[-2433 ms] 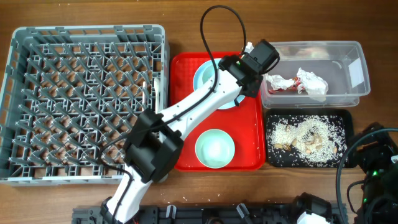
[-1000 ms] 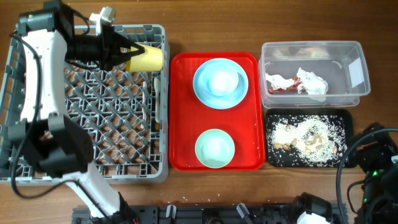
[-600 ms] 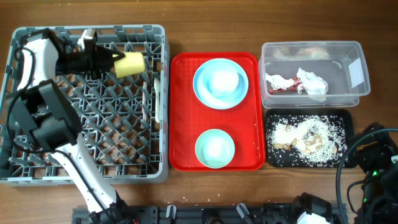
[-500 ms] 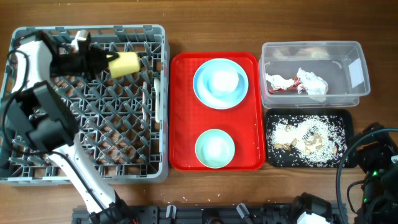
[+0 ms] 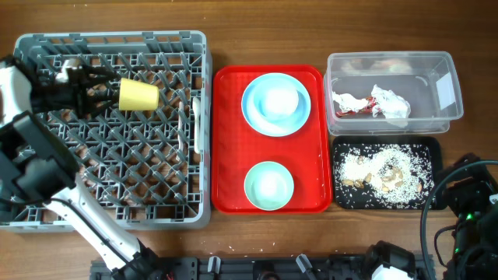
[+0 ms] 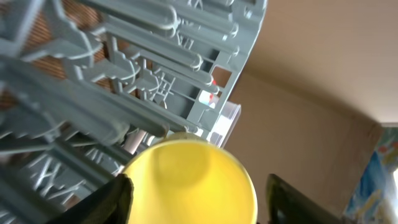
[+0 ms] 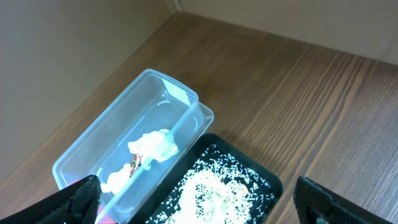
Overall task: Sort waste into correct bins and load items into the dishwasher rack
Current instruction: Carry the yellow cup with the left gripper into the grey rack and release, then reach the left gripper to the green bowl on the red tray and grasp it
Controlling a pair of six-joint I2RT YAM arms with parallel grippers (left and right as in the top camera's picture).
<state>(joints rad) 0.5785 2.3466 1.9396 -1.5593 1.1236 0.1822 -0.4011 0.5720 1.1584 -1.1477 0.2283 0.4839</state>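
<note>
**Cut Off, Blurred or Too Small**

In the left wrist view the bottom edge is cutting the yellow cup (image 6: 186,180) at 6 o'clock, and the nearest bars of the dishwasher rack (image 6: 124,74) are blurring. In the right wrist view the right gripper (image 7: 196,190) is showing only finger ends at 4 and 8 o'clock, and the black tray (image 7: 242,157) is being cut at 6 o'clock. Overhead, the frame corner is cutting the right arm (image 5: 467,214) at 4 o'clock. A white utensil (image 5: 196,109) by the rack wall is looking too small to name.

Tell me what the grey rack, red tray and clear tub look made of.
Grey rack: moulded plastic, matte, with thin lattice and pegs in one piece. Red tray: likely plastic, smooth and slightly glossy, uniform colour, rounded rim. Clear tub: transparent plastic; the napkin shows through its walls.
</note>
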